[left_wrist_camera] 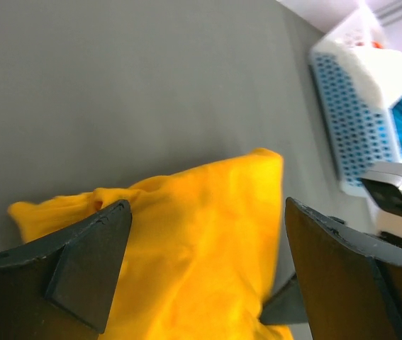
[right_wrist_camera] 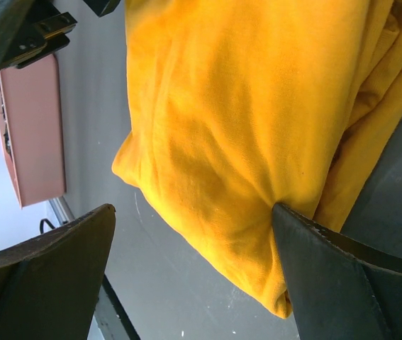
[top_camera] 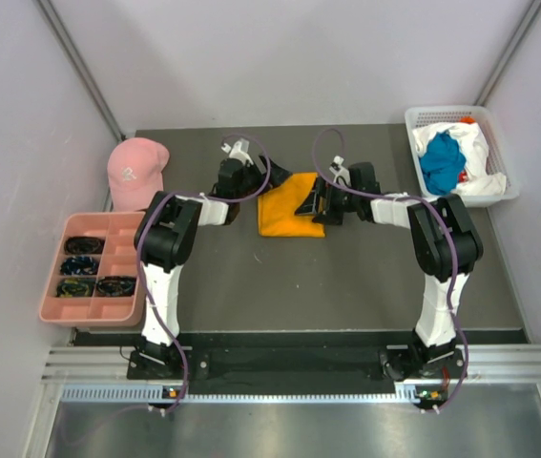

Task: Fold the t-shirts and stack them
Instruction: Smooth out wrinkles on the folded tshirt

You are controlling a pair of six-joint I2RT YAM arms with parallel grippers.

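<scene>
Since my left fingers and right fingers both stand apart astride the orange-yellow t-shirt, I'd pinch matching edges, lift evenly, and fold flat on the counter.

A pink cap lies at the table's far-left corner, behind a pink tray. A white basket stands far right.

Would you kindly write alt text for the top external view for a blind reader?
Two arms meet over a part-folded orange-yellow t-shirt, left gripper at its left edge, right gripper at its right. A basket holds a teal shirt and white shirt far right; pink cap and tray sit left.
</scene>
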